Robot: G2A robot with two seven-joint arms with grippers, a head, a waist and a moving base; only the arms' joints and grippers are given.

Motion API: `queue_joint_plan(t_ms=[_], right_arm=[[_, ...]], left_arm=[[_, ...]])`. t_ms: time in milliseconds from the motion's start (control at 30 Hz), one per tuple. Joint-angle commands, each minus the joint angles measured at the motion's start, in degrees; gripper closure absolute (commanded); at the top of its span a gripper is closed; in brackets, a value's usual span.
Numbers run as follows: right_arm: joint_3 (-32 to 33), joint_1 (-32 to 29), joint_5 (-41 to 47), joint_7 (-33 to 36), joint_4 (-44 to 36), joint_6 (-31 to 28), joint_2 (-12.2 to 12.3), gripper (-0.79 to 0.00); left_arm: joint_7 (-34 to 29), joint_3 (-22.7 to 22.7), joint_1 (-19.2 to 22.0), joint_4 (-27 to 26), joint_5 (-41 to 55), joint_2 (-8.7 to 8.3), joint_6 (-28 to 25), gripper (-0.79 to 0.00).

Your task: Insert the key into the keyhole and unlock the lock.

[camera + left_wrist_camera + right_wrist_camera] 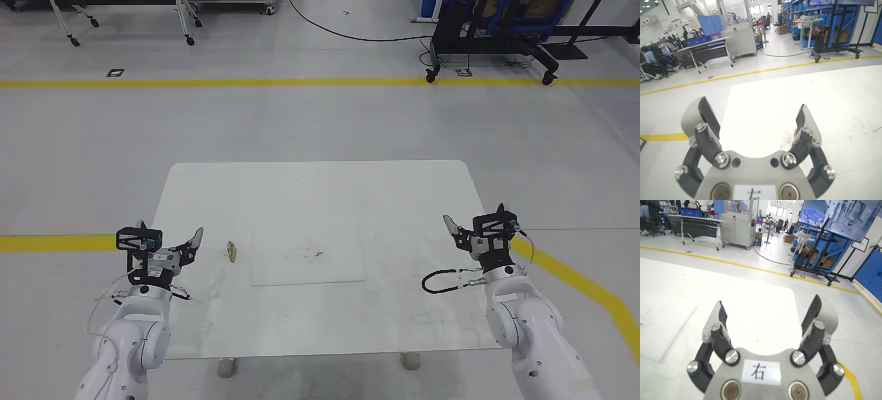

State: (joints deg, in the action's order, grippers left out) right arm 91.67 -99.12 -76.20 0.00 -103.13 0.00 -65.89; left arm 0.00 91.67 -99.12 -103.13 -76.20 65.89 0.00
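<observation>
Toward the worktop's (400,200) left edge lay a small brass lock (232,251), the key (318,253) apart from it, nearer the middle. Your left gripper (168,235) and right gripper (478,222) hung with fingers spread, empty. The key looked light, stiff and slippery, best pinched by its flat head.

White bench (400,190). Left claw (168,236) at its left edge, spread wide, holding nothing; right claw (477,222) at the right edge, same. Small tan object (232,250) near left claw. Tiny dark bit (318,253) on clear mat (300,272) mid-bench.
</observation>
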Motion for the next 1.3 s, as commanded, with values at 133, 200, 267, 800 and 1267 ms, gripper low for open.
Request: queue_joint_plan(t_ms=[133,200,267,800,1267], right_arm=[[-4.32,2.90,-2.97,3.31,2.28,-4.58,-0.11,-0.785],[-6.95,5.31,-3.43,4.86,3.82,-7.21,-0.27,-0.785],[-9.59,7.42,-3.98,6.10,5.25,-10.05,-0.44,-0.785],[-25.62,23.55,4.84,11.81,20.69,-35.18,-2.38,-0.785],[-37.52,36.60,7.69,13.92,34.98,-44.57,-5.31,-0.428]], left_arm=[[0.00,0.00,0.00,0.00,0.00,0.00,0.00,-0.785],[0.00,0.00,0.00,0.00,0.00,0.00,0.00,-0.785],[0.00,0.00,0.00,0.00,0.00,0.00,0.00,-0.785],[0.00,0.00,0.00,0.00,0.00,0.00,0.00,-0.785],[0.00,0.00,0.00,0.00,0.00,0.00,0.00,-0.785]])
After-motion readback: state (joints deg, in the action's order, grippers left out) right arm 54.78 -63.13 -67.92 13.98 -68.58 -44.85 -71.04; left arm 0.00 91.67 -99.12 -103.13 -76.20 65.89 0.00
